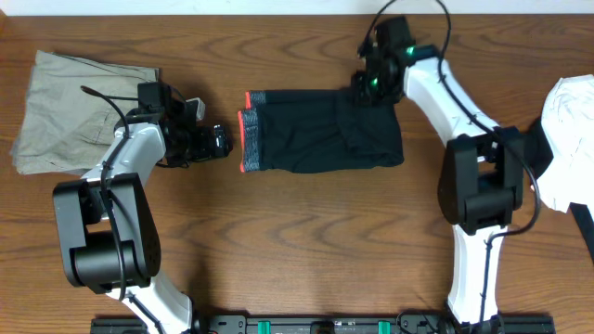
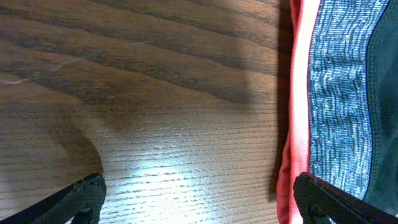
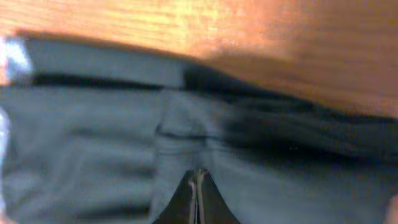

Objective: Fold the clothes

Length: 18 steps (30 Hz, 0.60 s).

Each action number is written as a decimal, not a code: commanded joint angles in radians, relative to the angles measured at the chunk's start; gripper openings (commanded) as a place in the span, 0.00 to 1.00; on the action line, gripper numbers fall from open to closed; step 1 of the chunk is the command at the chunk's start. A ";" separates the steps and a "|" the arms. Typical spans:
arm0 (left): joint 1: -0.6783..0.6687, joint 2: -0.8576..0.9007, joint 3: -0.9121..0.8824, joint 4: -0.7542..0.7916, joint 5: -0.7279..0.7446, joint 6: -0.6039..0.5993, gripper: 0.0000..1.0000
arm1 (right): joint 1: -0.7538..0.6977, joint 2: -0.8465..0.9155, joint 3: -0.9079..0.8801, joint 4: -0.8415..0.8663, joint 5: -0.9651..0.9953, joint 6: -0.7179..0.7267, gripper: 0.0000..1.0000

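Pressed-together fingers of the right hand (image 3: 198, 194) move through the air above the black leggings (image 1: 320, 130), at the folded bundle's far corner. Whether a ply is pinched between them cannot be told. From that hand the leggings stretch across the surface (image 1: 306, 250) toward the left hand (image 1: 221, 142), which stands wide apart and holds nothing, with the red-and-grey waistband (image 2: 339, 93) just ahead of it. Likely trouble: if the right hand lifts with cloth snagged, the fold drags open; if the left hand closes short, it catches only the red edge or bare wood.
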 commanded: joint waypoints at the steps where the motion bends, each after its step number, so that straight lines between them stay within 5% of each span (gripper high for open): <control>1: 0.006 -0.014 -0.010 -0.003 -0.009 0.002 0.98 | -0.027 -0.103 0.113 -0.111 0.003 -0.014 0.06; 8: 0.006 -0.014 -0.010 -0.003 -0.009 0.002 0.98 | 0.006 -0.114 0.090 -0.325 0.006 -0.073 0.09; 18: 0.006 -0.014 -0.010 -0.004 -0.009 -0.001 0.98 | 0.097 -0.114 -0.264 -0.152 0.006 -0.026 0.09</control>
